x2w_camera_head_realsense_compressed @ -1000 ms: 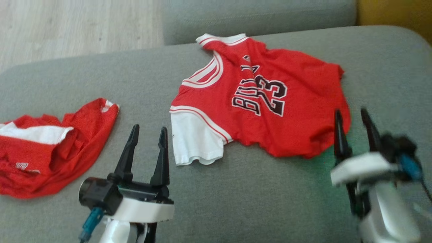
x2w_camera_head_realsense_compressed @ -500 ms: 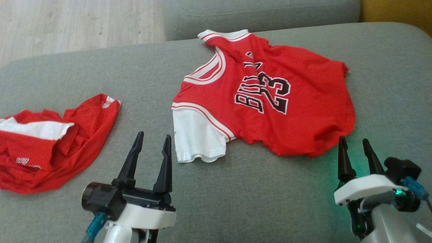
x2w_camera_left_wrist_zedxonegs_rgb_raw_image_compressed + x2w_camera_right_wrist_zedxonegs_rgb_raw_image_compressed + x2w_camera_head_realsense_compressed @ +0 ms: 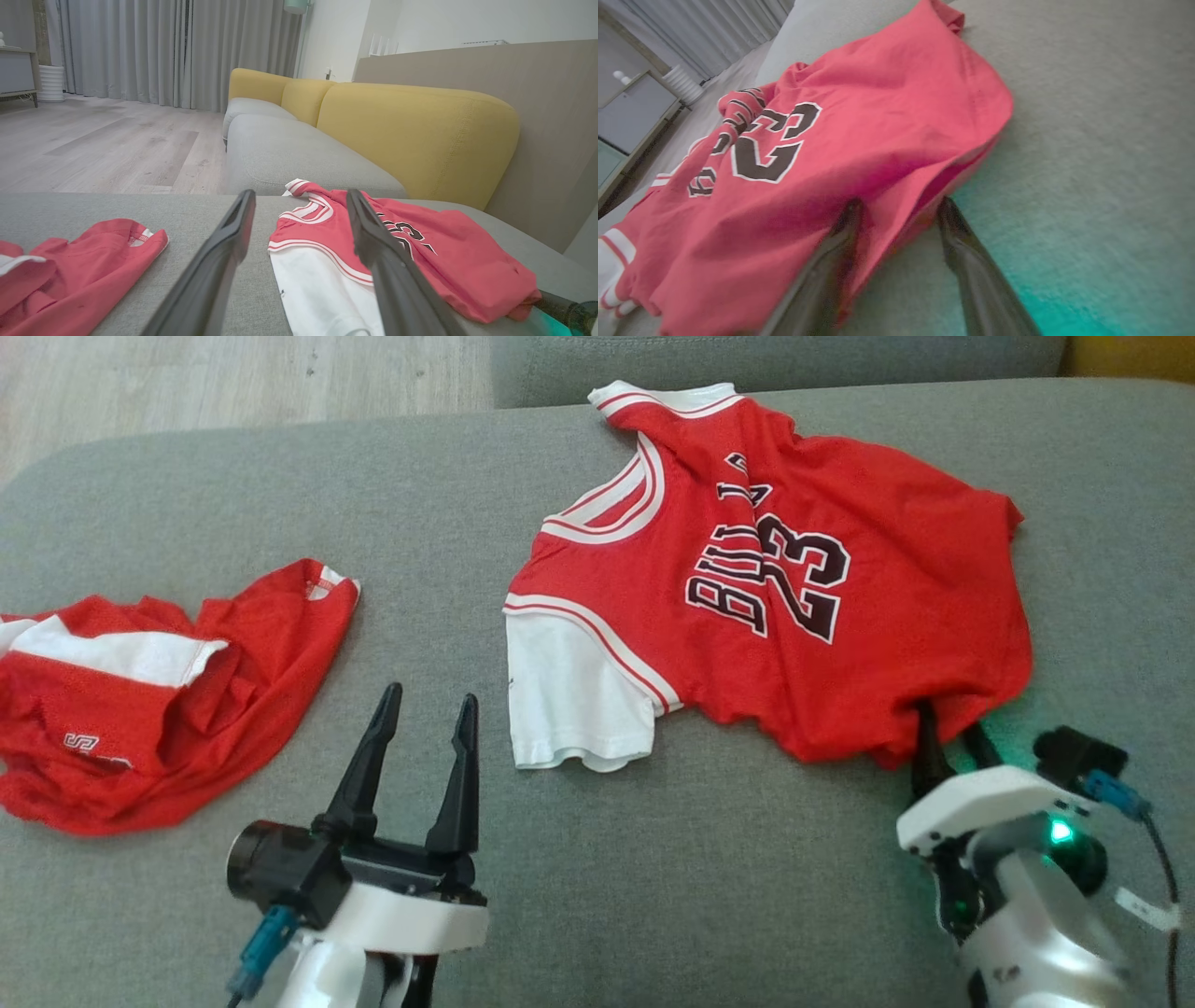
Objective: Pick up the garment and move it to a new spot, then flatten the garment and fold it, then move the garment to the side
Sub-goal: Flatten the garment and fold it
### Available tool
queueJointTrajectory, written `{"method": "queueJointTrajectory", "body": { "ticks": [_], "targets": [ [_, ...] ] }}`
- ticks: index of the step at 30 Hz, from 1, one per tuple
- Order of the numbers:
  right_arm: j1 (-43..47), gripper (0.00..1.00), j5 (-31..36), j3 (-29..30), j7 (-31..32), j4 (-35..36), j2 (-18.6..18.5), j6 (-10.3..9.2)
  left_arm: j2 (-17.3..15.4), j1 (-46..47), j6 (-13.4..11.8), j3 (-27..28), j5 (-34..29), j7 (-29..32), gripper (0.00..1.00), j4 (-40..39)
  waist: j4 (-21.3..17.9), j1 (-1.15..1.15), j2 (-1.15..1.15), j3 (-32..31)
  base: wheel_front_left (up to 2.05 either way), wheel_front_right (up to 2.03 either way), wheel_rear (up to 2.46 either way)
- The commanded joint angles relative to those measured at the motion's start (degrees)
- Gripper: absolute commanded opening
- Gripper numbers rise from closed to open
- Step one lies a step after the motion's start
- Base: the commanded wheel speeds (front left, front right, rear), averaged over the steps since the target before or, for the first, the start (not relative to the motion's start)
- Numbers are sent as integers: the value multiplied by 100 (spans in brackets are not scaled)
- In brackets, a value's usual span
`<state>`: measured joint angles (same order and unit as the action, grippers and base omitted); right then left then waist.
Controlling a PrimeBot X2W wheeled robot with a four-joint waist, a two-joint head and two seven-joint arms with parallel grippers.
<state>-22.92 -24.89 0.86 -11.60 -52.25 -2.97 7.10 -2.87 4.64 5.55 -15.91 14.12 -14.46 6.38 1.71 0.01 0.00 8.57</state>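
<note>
Right end effector (image 3: 950, 739): jaws apart, straddling the near hem of the red jersey (image 3: 794, 616), nothing pinched yet; set low, likely for a hem pickup. Left end effector (image 3: 429, 700): wide open, empty. Jersey: spread on the grey sofa cushion (image 3: 653, 859), number 23 up.

— How are the grippers built?
— Two long, dark, tapering fingers (image 3: 359, 775) are seen on the left gripper (image 3: 429, 695), and the same on the right gripper (image 3: 948, 733); each pair is set in a black base.
— And behind them?
— A rounded white shell (image 3: 401, 919) is fitted at each wrist. On the left wrist a black cylinder (image 3: 280, 873) is mounted, with a teal plug (image 3: 257, 947) beneath. On the right a green light (image 3: 1060, 831) is lit, a blue plug (image 3: 1109, 791) is fitted, and a black cable (image 3: 1162, 868) carries a white tag (image 3: 1144, 907).
</note>
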Motion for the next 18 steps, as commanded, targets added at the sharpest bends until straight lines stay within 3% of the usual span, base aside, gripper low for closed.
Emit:
{"method": "queueJointTrajectory", "body": {
  "ticks": [1, 4, 8, 12, 18],
  "targets": [
    [-148, 0, -55, -257, -71, 20, 9, 39, 0, 221, 9, 214, -46, -54, 100, -161, -18, -1, 0, -2, 0, 0, 0],
    [-294, 0, 121, -313, -210, -115, 9, 39, 0, 209, -4, 254, -51, -54, 100, -154, -98, -1, 0, -34, 0, 0, 0],
    [-423, 0, 879, 84, -303, -65, -126, 39, 0, 184, -29, 258, -25, -54, 100, -176, -220, -1, 0, -98, 0, 0, 0],
    [-569, 0, 1534, 360, -203, 224, -555, 39, 0, 186, -56, 252, 13, -54, 100, -212, -328, -1, 0, -135, 0, 0, 0],
    [-812, 0, 2095, 304, 688, 737, -1292, 39, 0, 215, -108, 170, 122, -54, 100, -233, -333, -1, 0, -195, 0, 0, 0]
  ]
}}
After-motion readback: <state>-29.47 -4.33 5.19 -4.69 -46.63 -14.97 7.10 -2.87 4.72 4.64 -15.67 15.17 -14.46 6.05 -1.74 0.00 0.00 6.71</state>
